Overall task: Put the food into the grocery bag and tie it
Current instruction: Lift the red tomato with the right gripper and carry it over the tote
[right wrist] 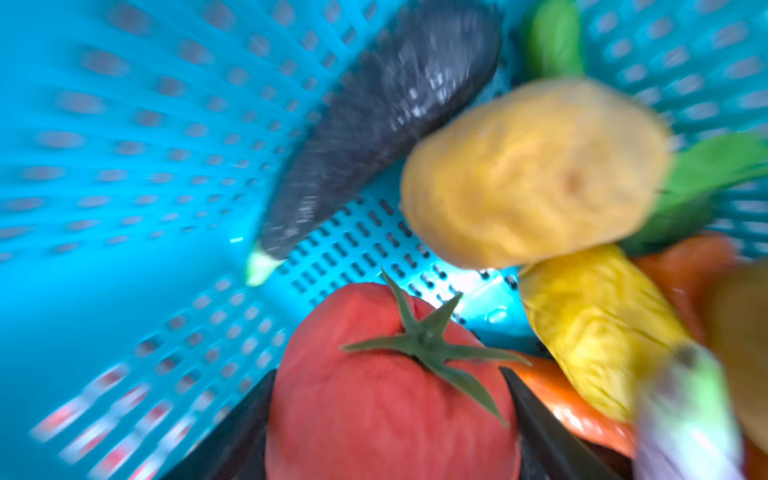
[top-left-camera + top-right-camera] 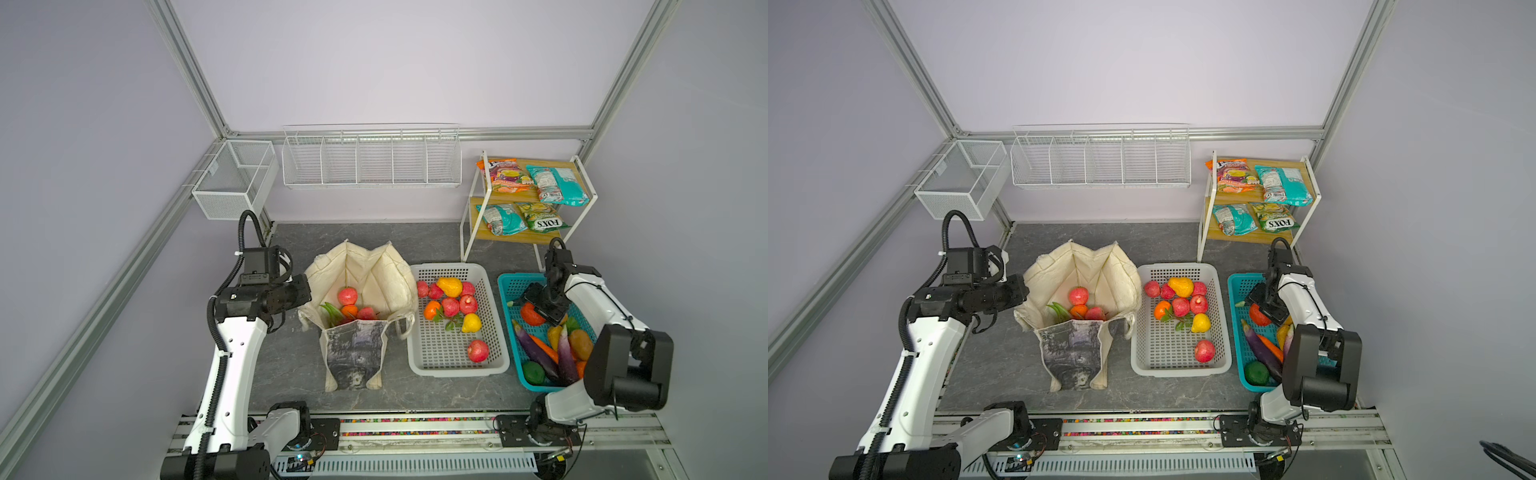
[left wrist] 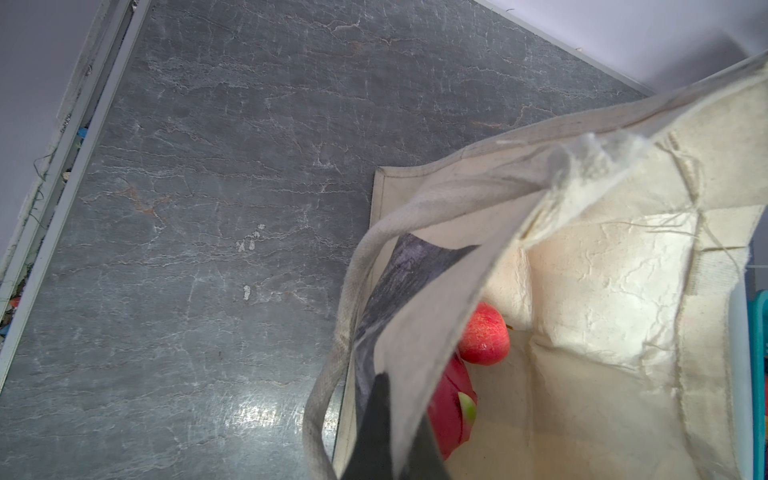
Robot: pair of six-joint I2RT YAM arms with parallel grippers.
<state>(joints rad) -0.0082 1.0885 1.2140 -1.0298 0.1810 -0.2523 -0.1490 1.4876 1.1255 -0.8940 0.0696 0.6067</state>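
The bag (image 2: 386, 270) is cream with grey-black print, the tomato (image 1: 374, 395) red, green-stalked.

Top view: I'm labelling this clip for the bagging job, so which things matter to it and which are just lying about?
Job: grocery bag, rim pinched by the left tool; tomato gripped in the right tool; fruit in the white basket; vegetables in the teal basket; snack packets.
Lying about: wire rack; mesh bin; wooden shelf.

The cream cloth bag (image 2: 361, 270) stands open, its grey printed panel facing 6 o'clock, holding an apple (image 2: 347, 296), an orange (image 2: 349, 311) and a dragon fruit (image 3: 449, 411). At its 3 o'clock lie loose apples (image 2: 468, 304); farther that way, a red tomato (image 1: 386, 395).
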